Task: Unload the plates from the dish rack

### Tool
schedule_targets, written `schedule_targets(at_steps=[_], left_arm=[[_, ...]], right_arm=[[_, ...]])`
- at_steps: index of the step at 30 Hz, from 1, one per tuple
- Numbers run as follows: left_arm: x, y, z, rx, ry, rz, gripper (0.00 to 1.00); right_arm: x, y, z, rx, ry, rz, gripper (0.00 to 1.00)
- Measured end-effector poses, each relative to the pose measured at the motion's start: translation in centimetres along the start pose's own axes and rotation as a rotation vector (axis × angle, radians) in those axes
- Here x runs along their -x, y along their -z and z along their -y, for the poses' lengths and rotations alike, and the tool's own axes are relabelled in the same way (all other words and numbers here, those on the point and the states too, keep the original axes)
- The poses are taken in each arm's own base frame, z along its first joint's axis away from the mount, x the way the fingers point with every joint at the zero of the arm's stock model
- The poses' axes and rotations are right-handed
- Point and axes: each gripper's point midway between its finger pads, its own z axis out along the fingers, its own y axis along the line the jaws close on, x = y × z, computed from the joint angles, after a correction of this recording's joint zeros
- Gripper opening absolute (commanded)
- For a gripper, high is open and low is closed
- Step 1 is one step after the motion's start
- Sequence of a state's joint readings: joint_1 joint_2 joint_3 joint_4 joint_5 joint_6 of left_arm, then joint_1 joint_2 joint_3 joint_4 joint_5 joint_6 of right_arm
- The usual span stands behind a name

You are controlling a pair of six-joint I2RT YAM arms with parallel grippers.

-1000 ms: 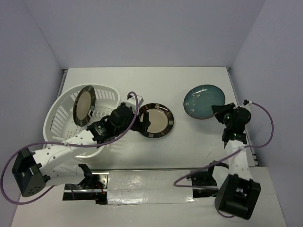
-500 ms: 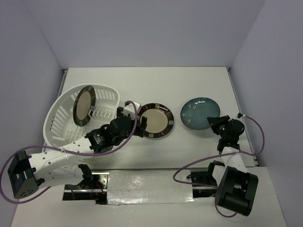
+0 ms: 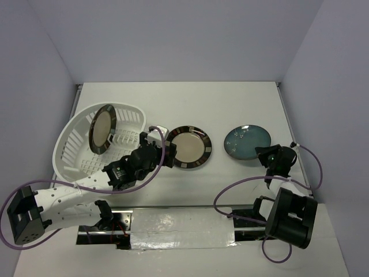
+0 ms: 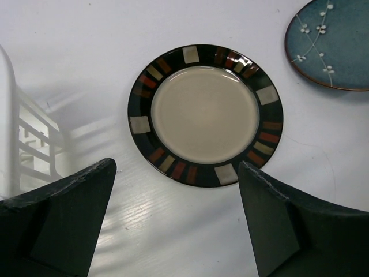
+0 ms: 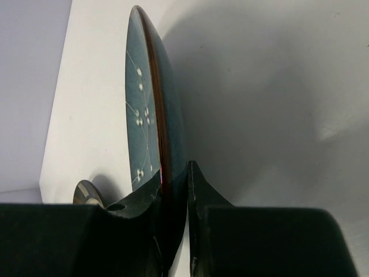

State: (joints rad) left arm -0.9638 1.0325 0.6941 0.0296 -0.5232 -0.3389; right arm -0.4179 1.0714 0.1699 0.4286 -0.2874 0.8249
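Note:
The white dish rack (image 3: 75, 151) stands at the left, and its wall shows in the left wrist view (image 4: 26, 138). A beige-centred plate with a black rim (image 3: 102, 128) stands upright in it. A second plate of the same kind (image 3: 189, 146) lies flat on the table right of the rack, seen from above in the left wrist view (image 4: 206, 114). My left gripper (image 3: 157, 140) (image 4: 176, 173) is open and empty, just near-left of that flat plate. My right gripper (image 3: 267, 154) (image 5: 173, 170) is shut on the near rim of the teal-blue speckled plate (image 3: 248, 142) (image 5: 141, 115), low over the table.
Walls close in the table at the back and both sides. A shiny metal strip (image 3: 179, 222) runs along the near edge between the arm bases. Purple cables loop beside each arm.
My right gripper has drawn back toward the near edge, carrying the teal plate nearer and lower. My left gripper has pulled back a little from the flat beige plate.

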Motion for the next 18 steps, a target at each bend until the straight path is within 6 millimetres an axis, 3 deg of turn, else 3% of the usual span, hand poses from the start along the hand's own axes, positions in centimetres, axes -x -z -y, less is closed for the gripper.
schedule_targets(at_steps=[3,5,9,15,18], left_arm=[[-0.2,0.0,-0.4,0.022,-0.006,0.000,0.99],[-0.1,0.0,-0.7,0.039,-0.008,0.005,0.99],[0.2,0.1,-1.3,0.064,-0.021,0.017,0.99],[0.9,0.6,-1.7,0.072,-0.007,0.044,0.99],[1.0,0.6,-1.7,0.071,-0.006,0.046,0.99]], right_arm=[[0.1,0.0,0.2,0.001,-0.008,0.020,0.26],[-0.1,0.3,0.4,-0.001,-0.029,0.028,0.30],[-0.1,0.4,0.8,-0.020,-0.049,0.038,0.47],[0.3,0.5,1.5,-0.096,-0.057,0.032,0.61],[1.2,0.5,1.4,-0.150,-0.047,0.031,0.61]])
